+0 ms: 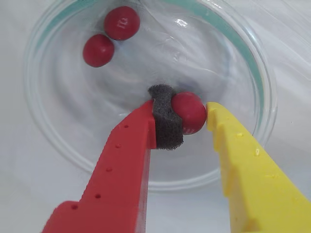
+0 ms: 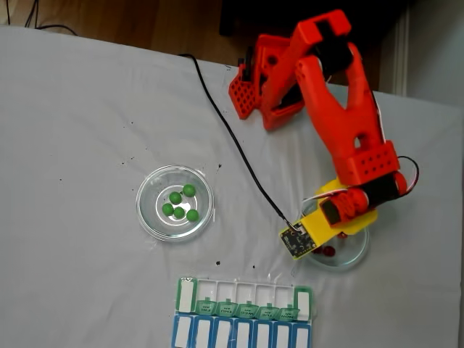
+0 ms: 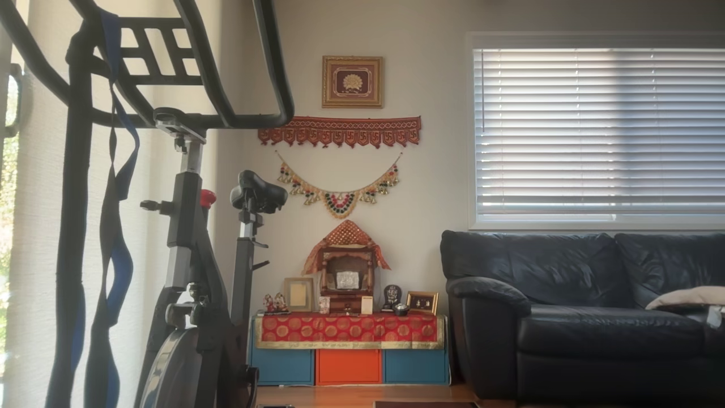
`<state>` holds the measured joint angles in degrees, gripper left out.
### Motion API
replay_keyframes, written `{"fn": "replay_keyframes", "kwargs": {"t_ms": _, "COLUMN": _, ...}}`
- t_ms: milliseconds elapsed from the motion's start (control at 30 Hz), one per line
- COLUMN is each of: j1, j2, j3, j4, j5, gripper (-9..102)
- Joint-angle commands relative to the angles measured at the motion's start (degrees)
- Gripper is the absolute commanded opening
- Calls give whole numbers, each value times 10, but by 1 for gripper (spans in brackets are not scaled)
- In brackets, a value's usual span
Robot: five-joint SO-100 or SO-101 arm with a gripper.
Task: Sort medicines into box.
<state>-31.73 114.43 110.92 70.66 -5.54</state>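
Red ball [image 1: 188,112] sits betw. the pincer [image 1: 182,119] tips, inside the glass dish [image 1: 252,63] w/ two more red balls [image 1: 121,23] [image 1: 98,50] at the far rim in the wrist view. Pincer is pinching it: foam pad [image 1: 166,124] on the red finger presses one side, yellow finger [image 1: 214,114] touches the other. Ball looks tiny, light, hard & glossy, so prob. slippery and quick to roll or squirt out; best hold is across its widest middle, foam side giving grip, gentle squeeze. Dish bottom is smooth glass, no help stopping a roll. Fixed view: that dish [image 2: 357,255] lies under the arm, just above-right of the box [image 2: 246,290] w/ green lids; five green balls [image 2: 180,203] sit in another dish [image 2: 148,210], well apart to the left on the white surface [image 2: 72,145].
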Motion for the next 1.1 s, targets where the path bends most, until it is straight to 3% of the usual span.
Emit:
{"fn": "replay_keyframes", "kwargs": {"t_ms": 0, "j1": 22, "j2": 99, "j3": -54, "j4": 4, "j5": -1, "gripper": 2}}
{"fn": "replay_keyframes", "kwargs": {"t_ms": 200, "j1": 73, "j2": 77, "j3": -125, "j4": 18, "j5": 2, "gripper": 2}}
{"fn": "replay_keyframes", "kwargs": {"t_ms": 700, "j1": 156, "j2": -76, "j3": -247, "j4": -45, "j5": 36, "gripper": 1}}
{"fn": "replay_keyframes", "kwargs": {"t_ms": 1067, "j1": 186, "j2": -298, "j3": -517, "j4": 47, "j5": 47, "gripper": 1}}
